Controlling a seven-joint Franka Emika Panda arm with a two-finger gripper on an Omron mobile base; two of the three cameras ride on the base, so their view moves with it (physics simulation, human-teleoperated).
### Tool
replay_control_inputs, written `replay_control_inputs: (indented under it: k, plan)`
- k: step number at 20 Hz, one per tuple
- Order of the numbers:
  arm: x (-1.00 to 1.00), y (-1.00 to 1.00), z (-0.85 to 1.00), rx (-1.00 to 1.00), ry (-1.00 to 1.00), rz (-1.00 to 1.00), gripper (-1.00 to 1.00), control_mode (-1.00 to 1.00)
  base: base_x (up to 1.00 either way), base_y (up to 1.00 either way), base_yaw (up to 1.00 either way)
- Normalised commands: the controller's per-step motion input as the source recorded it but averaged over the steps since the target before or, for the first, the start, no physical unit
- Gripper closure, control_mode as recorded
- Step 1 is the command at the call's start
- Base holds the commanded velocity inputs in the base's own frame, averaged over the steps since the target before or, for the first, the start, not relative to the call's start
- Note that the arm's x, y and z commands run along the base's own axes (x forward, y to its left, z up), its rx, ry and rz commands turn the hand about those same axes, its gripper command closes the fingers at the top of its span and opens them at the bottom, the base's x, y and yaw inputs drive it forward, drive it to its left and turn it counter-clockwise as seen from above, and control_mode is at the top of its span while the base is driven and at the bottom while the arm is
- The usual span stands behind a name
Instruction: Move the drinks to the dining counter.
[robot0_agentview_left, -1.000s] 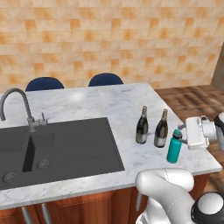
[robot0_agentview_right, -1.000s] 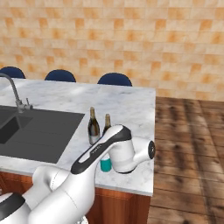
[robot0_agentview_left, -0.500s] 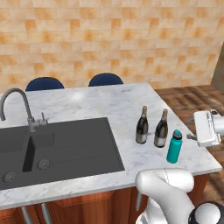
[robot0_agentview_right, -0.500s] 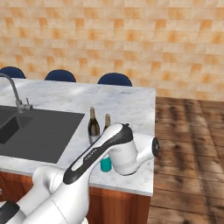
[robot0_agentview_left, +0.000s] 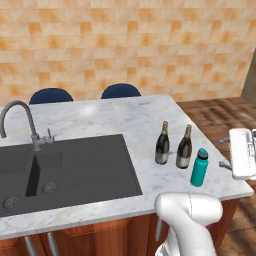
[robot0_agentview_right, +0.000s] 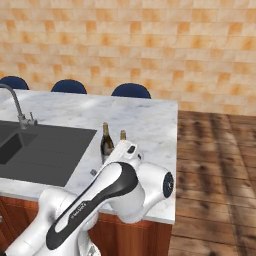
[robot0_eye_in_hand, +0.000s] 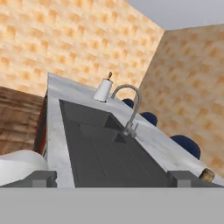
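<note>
Three drinks stand together near the right end of the dining counter, on the bare marble between the black sink and the counter's edge. From the left base view I can count them plainly: two dark wine bottles with pale labels, one a little further back and the other just beside it, and a teal bottle with a dark cap, nearest the front edge. All three are upright and none touches another.

The gripper hangs off the right end of the counter in that view, a pale block just beyond the marble's edge and near the teal bottle but apart from it. It holds nothing. Its jaws stand wide apart, as the hand view bears out: the two dark finger tips sit at opposite sides of its lower edge with open space between.

The right base view hides much of this. The arm's big white and black elbow covers the front of the counter, so the teal bottle is lost behind it and just the necks and shoulders of the wine bottles peek over.

The hand view looks along the counter the long way. It picks up the metal tap curving over the sink, a white paper-towel roll at the far end, and blue chair backs along the far side. A gold bottle top shows at its lower right edge.
</note>
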Motion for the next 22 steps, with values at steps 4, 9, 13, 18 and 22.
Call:
replay_control_inputs:
  k: [4,9,13,18,22]
  plan:
    - [0.0,0.44,0.11,-0.03,-0.02,-0.1,-1.0,-1.0,0.0,0.0,0.0]
    - [0.0,0.19,0.01,0.0,0.0,-0.08,-1.0,1.0,0.04,0.09,-0.01]
    - [0.0,0.0,0.0,0.0,0.0,0.0,-1.0,1.0,-0.05,-0.01,-0.02]
    - [0.0,0.0,0.0,0.0,0.0,0.0,-1.0,1.0,-0.64,-0.27,-0.1]
    - [0.0,0.0,0.0,0.0,0.0,0.0,-1.0,1.0,-0.94,-0.49,-0.1]
